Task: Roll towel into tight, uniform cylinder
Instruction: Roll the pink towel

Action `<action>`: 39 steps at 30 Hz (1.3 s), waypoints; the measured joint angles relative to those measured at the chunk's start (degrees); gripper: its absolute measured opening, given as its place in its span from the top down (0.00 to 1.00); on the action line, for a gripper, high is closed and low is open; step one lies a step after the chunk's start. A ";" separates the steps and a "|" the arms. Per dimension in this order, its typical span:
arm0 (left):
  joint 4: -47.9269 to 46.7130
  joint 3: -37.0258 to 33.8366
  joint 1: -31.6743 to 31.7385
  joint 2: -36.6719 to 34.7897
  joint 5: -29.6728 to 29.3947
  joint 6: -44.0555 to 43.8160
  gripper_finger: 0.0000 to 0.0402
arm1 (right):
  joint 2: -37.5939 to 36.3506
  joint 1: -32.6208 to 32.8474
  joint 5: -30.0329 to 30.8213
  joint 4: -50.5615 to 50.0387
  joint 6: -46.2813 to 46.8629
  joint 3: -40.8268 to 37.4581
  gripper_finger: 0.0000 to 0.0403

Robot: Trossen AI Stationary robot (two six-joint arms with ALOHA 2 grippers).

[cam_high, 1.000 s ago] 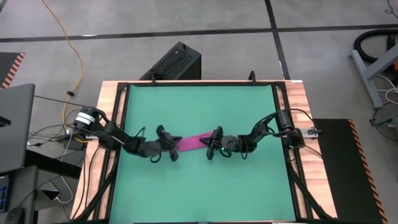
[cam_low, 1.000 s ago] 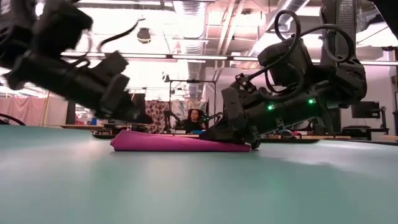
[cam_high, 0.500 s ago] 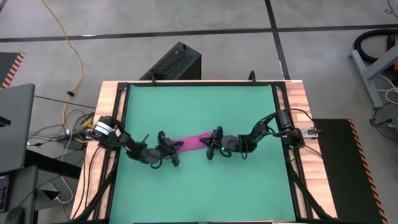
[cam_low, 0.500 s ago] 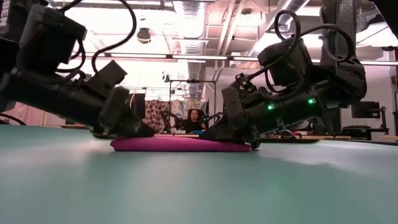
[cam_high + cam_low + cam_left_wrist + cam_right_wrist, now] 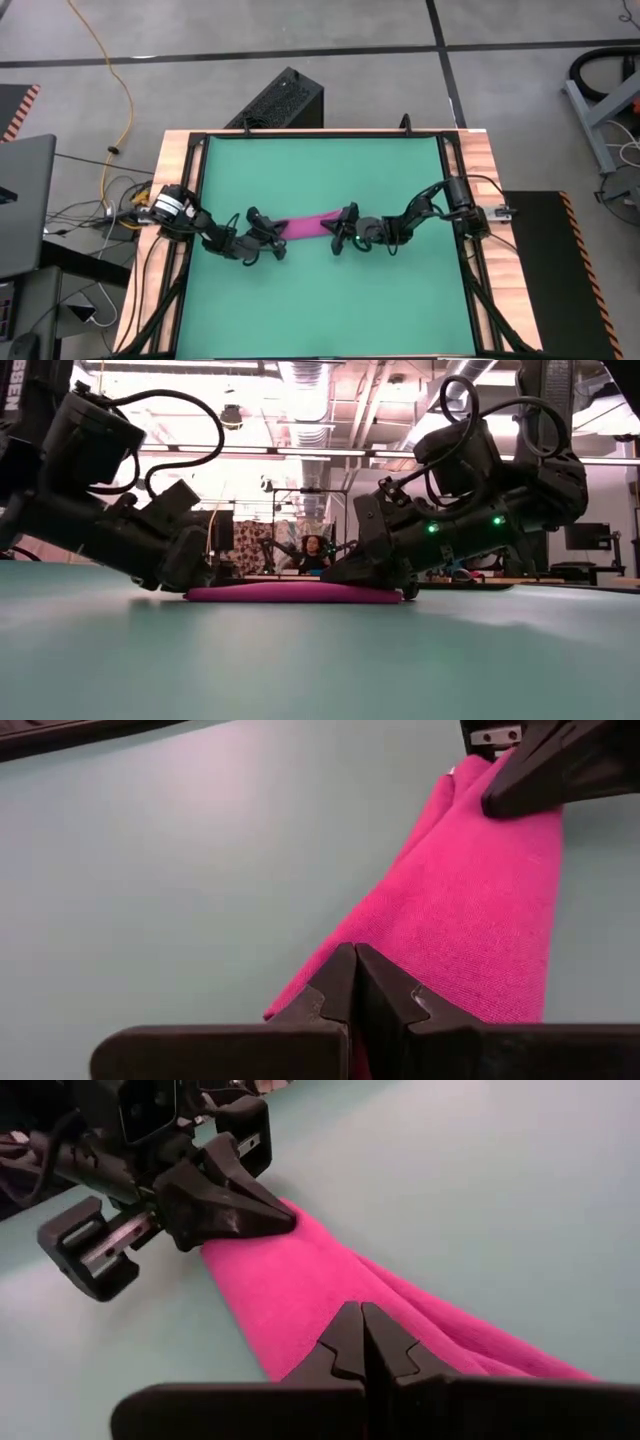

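1. The green mat (image 5: pixel 320 170) serves as the landmark; both arms reach in over its side edges and meet just below its middle.
2. The left gripper (image 5: pixel 272 236) sits left of the mat's centre, low against the surface, its fingers (image 5: pixel 335 990) pressed together and pressing down on the left end of the towel (image 5: pixel 307 226).
3. The towel lies flat on the mat near its centre, a narrow folded band (not a round roll) stretched between the two grippers; in the low view it shows as a thin, long pad (image 5: pixel 295 592) resting on the mat.
4. The right gripper (image 5: pixel 335 233) is right of the mat's centre, also down at the surface, its fingers (image 5: pixel 352 1342) shut and pressing down on the towel's right end.
5. Seen from the right wrist, the cloth (image 5: pixel 300 1290) runs straight from one gripper to the other.
6. Beyond the mat's far edge, a person (image 5: pixel 315 553) sits in the room.
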 joint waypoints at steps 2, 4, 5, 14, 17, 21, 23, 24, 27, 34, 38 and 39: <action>0.02 0.20 0.94 -0.02 0.98 0.98 1.00 | -0.02 -0.06 0.11 -0.14 0.42 0.19 0.98; 0.02 0.20 1.92 -0.04 1.50 1.60 1.00 | -0.02 -0.03 0.50 -0.78 0.40 0.60 0.98; 0.02 0.20 2.44 -0.04 1.63 2.03 1.00 | -0.02 -0.05 0.55 -0.88 0.42 0.72 0.98; -3.29 0.17 5.10 -0.11 4.93 3.65 1.00 | -0.21 -1.00 3.54 -5.50 1.93 1.67 0.98; -3.61 0.16 5.13 -0.11 5.04 2.88 1.00 | -0.39 -1.62 3.43 -7.27 3.74 1.77 0.98; -4.21 0.14 5.13 -0.33 5.35 2.30 1.00 | -0.39 -1.60 3.75 -7.38 3.74 1.77 0.98; -4.22 0.13 5.12 -0.33 5.41 2.18 1.00 | -0.35 -1.56 3.93 -8.08 3.74 1.77 0.98; -4.26 0.13 5.12 -0.31 5.45 2.16 1.00 | 0.20 -1.38 4.27 -7.71 3.74 1.77 0.98; -4.31 0.11 5.11 -0.31 5.47 2.16 1.00 | 1.90 -1.21 5.40 -6.13 3.52 1.95 0.98; -4.26 -0.08 5.10 -0.31 5.48 2.42 1.00 | 3.16 -0.62 6.80 -6.02 3.35 3.20 0.98; -4.04 -0.08 5.10 -0.31 6.12 2.73 1.00 | 3.48 0.33 6.87 -6.06 3.24 3.30 0.98; -4.06 -0.10 5.10 -0.47 6.72 2.93 1.00 | 3.58 0.51 7.05 -6.06 3.14 3.32 0.98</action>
